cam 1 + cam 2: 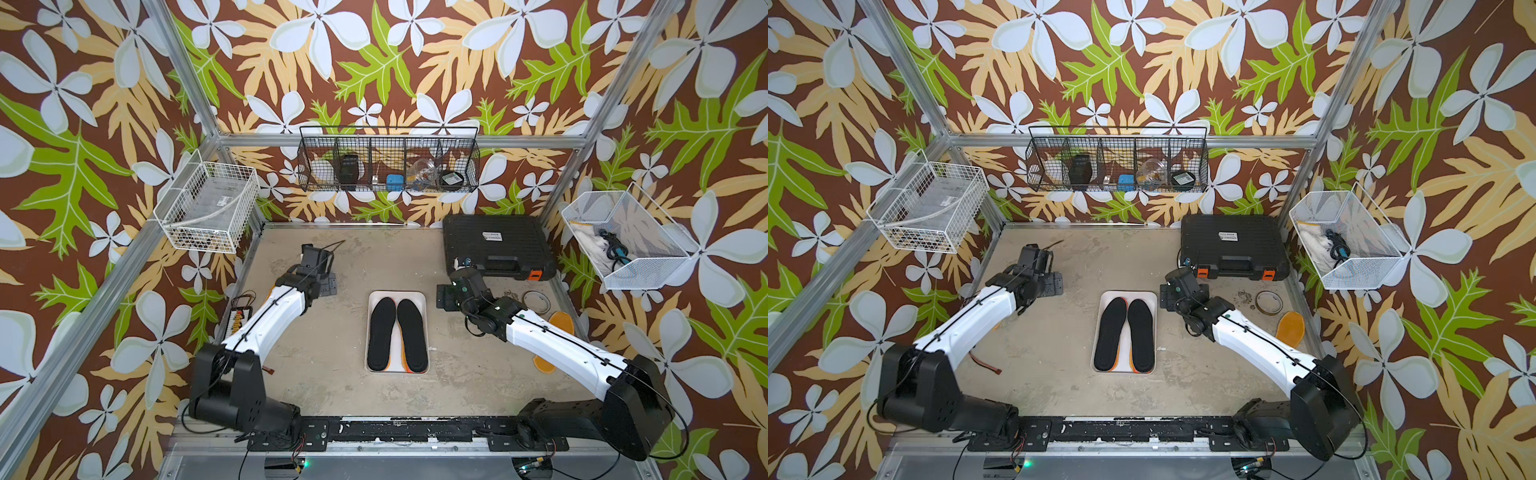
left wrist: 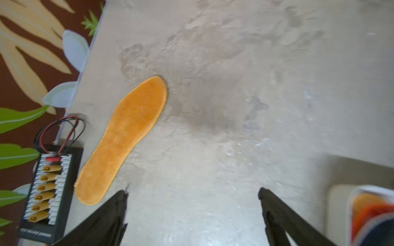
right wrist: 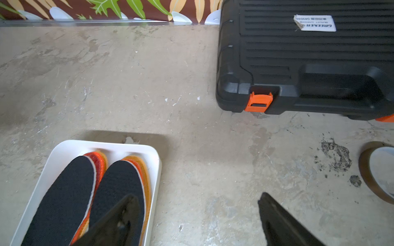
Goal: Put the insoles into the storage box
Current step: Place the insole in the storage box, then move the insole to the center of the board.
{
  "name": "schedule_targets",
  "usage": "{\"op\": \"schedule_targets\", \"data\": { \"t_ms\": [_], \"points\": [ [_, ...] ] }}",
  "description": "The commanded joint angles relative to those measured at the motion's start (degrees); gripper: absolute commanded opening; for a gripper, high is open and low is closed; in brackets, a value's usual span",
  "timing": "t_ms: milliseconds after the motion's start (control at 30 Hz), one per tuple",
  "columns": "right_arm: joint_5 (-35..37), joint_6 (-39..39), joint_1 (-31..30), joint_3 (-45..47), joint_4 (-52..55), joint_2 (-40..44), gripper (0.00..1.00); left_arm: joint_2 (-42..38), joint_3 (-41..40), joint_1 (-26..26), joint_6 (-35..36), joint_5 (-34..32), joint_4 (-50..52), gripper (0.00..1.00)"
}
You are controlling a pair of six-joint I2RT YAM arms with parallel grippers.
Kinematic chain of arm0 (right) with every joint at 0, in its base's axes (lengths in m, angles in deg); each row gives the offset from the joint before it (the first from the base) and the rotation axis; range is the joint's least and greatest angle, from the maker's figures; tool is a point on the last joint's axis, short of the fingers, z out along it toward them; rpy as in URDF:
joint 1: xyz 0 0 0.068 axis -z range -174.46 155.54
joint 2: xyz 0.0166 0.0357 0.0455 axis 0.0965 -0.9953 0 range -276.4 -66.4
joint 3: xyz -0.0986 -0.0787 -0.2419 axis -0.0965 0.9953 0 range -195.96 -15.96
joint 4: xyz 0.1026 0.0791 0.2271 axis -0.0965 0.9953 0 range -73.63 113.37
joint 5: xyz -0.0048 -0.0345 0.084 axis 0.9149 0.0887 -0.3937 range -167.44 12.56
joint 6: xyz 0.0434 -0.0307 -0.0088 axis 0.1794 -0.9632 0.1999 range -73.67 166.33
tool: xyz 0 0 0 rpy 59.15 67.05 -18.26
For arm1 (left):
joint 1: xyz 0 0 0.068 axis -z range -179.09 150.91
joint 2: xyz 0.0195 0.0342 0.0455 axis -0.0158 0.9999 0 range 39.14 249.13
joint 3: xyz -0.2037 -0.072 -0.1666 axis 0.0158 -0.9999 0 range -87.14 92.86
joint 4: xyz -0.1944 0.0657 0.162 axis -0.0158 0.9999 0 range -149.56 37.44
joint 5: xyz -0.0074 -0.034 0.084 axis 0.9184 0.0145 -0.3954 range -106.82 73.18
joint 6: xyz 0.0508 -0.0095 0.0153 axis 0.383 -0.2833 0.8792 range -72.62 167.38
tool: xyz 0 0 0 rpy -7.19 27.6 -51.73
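The white storage box (image 1: 397, 296) lies mid-table with two black insoles (image 1: 381, 334) side by side on top of orange-rimmed ones (image 3: 100, 158). My right gripper (image 3: 196, 197) is open and empty beside the box's far right corner (image 3: 156, 157), one finger over a black insole (image 3: 121, 181). A fuzzy orange insole (image 1: 1289, 328) lies at the right edge, partly under my right arm. Another orange insole (image 2: 123, 140) shows only in the left wrist view, beside a connector board. My left gripper (image 2: 193, 190) hangs open and empty over bare table near it.
A black case with orange latches (image 1: 496, 245) sits at the back right, with a tape ring (image 1: 536, 301) in front of it. The connector board (image 1: 239, 318) lies by the left wall. White wire baskets (image 1: 208, 208) and a black one (image 1: 388, 160) hang on the walls.
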State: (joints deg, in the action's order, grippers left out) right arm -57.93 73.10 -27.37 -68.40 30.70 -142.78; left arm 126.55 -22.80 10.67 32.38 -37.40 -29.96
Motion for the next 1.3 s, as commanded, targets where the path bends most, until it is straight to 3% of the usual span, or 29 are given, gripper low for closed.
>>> {"op": "schedule_targets", "data": {
  "t_ms": [0, 100, 333, 433, 600, 767, 1033, 1100, 1267],
  "points": [
    [-1.83, -3.21, 2.91, 2.11, -7.06, 0.44, 0.91, 8.15, 6.27, -4.53, -0.88, -1.25, 7.28, 1.00],
    [-5.02, -1.93, 4.40, 3.27, -7.94, 0.31, 0.92, 16.71, 13.22, -6.29, 2.23, -3.22, 9.88, 1.00],
    [-4.76, -1.50, 4.62, 5.45, -9.08, 4.24, 0.92, 33.67, 27.81, -8.87, 7.92, -4.00, 14.72, 1.00],
    [-3.66, -1.69, 4.83, 7.05, -9.64, 7.74, 0.92, 37.50, 31.52, -8.97, 9.35, -3.95, 14.74, 1.00],
    [-3.77, -1.99, 5.10, 9.19, -11.06, 12.60, 0.92, 41.54, 34.73, -9.06, 8.93, -10.18, 14.99, 0.98],
    [-3.23, -2.33, 5.13, 8.90, -10.27, 13.71, 0.92, 44.91, 35.53, -9.64, 7.79, -15.17, 15.91, 0.71],
    [-2.90, -2.42, 5.12, 8.50, -9.62, 13.69, 0.92, 44.74, 33.66, -9.76, 7.72, -11.95, 13.53, 0.27],
    [-2.94, -2.42, 5.13, 8.50, -9.71, 13.87, 0.92, 45.11, 33.84, -10.01, 7.54, -11.72, 13.55, 0.11],
    [-2.92, -2.59, 5.13, 8.50, -9.50, 13.97, 0.92, 45.57, 33.61, -10.70, 7.36, -11.07, 13.10, 0.05]
  ]
}}
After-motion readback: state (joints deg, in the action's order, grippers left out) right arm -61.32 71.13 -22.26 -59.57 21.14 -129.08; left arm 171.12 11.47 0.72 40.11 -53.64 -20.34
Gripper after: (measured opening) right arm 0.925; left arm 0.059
